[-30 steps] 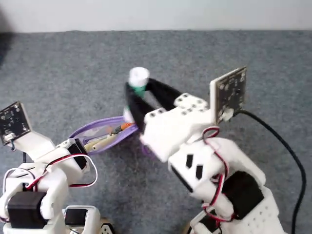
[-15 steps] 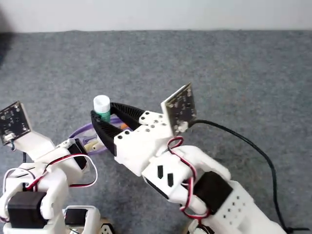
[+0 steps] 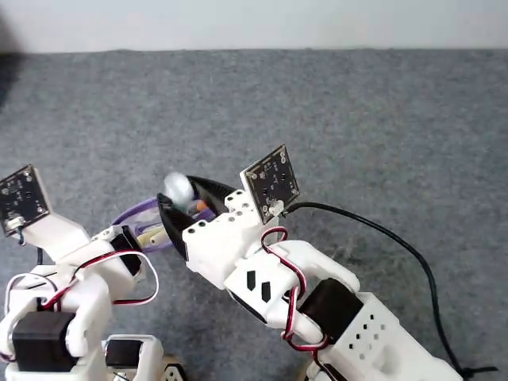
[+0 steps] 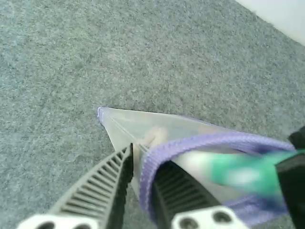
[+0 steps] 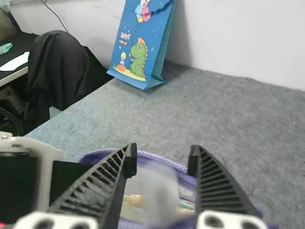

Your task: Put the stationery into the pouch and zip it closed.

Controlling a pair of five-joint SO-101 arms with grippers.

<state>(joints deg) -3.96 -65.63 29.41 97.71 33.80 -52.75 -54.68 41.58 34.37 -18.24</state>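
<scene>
The translucent soft pouch with purple zip trim (image 4: pixel 143 125) lies on the grey felt-covered counter (image 3: pixel 381 119), in front of the left arm, with its mouth open. The left end effector (image 4: pixel 136 151) is clenched on the purple trim at one end of the mouth; the trim passes between its two black ribbed fingers (image 4: pixel 112 179). The right end effector (image 5: pixel 162 155) is positioned directly over the open mouth and is letting go of the green glue stick with a white cap (image 3: pixel 178 187). The stick sits between the black fingers with the cap uppermost, and it appears smeared in both wrist views. Whether the lower end of the stick is already inside the pouch cannot be determined. An orange-tipped stationery piece (image 3: pixel 200 208) and a beige stationery piece (image 3: pixel 152 235) lie inside the pouch. A black cable (image 3: pixel 397 242) runs from the right wrist camera across the counter. In the right wrist view, a blue paper gift bag with a dinosaur picture (image 5: pixel 143 43) leans against the white wall (image 5: pixel 248 33) beyond the counter.
</scene>
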